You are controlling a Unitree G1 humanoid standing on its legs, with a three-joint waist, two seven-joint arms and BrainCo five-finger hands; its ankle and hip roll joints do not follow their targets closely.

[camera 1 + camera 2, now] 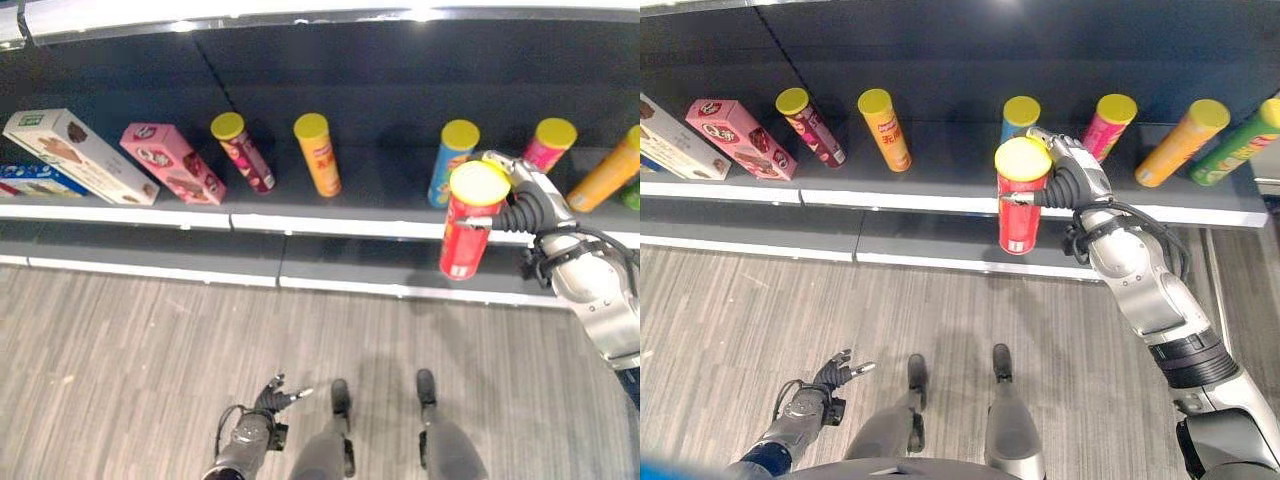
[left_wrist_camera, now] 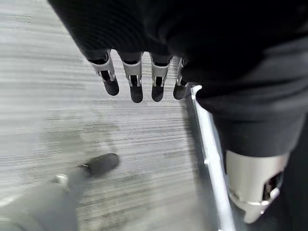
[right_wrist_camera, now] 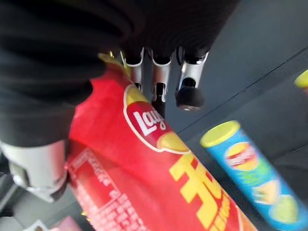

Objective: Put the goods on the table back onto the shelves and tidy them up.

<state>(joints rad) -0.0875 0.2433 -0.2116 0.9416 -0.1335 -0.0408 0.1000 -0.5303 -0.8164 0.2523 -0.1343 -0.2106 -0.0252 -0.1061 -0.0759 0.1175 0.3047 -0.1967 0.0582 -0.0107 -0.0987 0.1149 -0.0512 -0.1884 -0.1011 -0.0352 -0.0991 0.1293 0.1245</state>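
My right hand (image 1: 1072, 178) is shut on a red crisp can (image 1: 1020, 200) with a yellow lid, held upright in front of the dark shelf (image 1: 940, 185), just before the blue can (image 1: 1019, 115). The right wrist view shows the red can (image 3: 159, 173) under my fingers (image 3: 188, 89) and the blue can (image 3: 250, 168) beyond. Standing on the shelf are a maroon can (image 1: 243, 151), an orange can (image 1: 317, 153), a pink can (image 1: 550, 142) and another orange can (image 1: 607, 169). My left hand (image 1: 274, 397) hangs low over the floor with relaxed fingers, holding nothing.
A pink box (image 1: 172, 162), a white box (image 1: 78, 155) and a blue box (image 1: 35, 180) lie on the shelf's left part. A green can (image 1: 1240, 143) leans at the far right. A lower shelf board (image 1: 300, 262) runs beneath. Grey wood-grain floor (image 1: 150, 350) lies in front.
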